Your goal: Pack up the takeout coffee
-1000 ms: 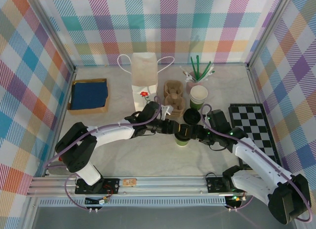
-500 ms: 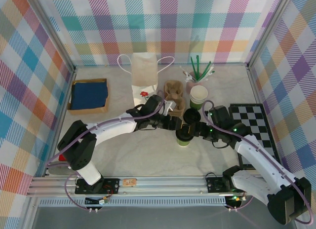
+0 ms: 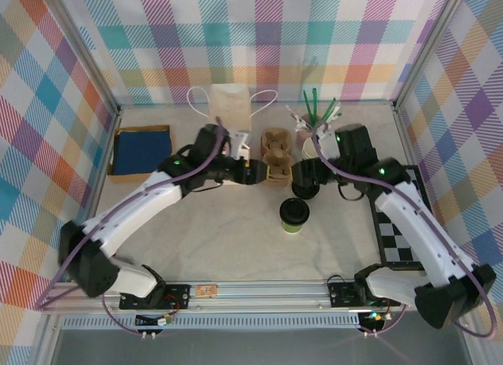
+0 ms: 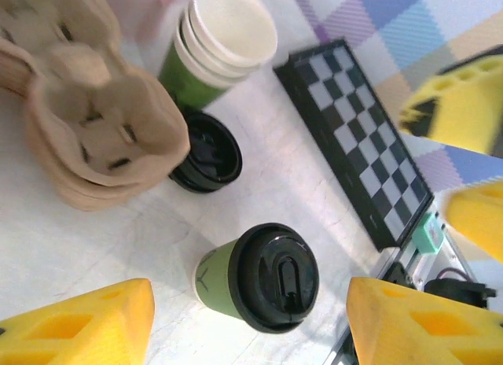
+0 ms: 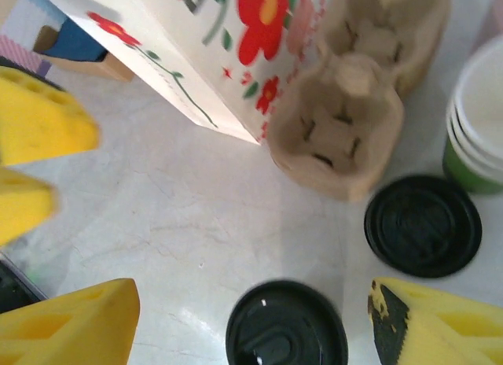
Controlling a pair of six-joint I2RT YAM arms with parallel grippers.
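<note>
I see the left gripper (image 3: 253,171) and right gripper (image 3: 303,175) open, holding nothing. The takeout coffee (image 3: 294,215) stands free mid-table, near a cardboard carrier (image 3: 277,154) and loose lid (image 4: 206,151).

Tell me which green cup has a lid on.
The lone cup standing apart, capped in black; the stacked cups beside the carrier are open, cream inside.
</note>
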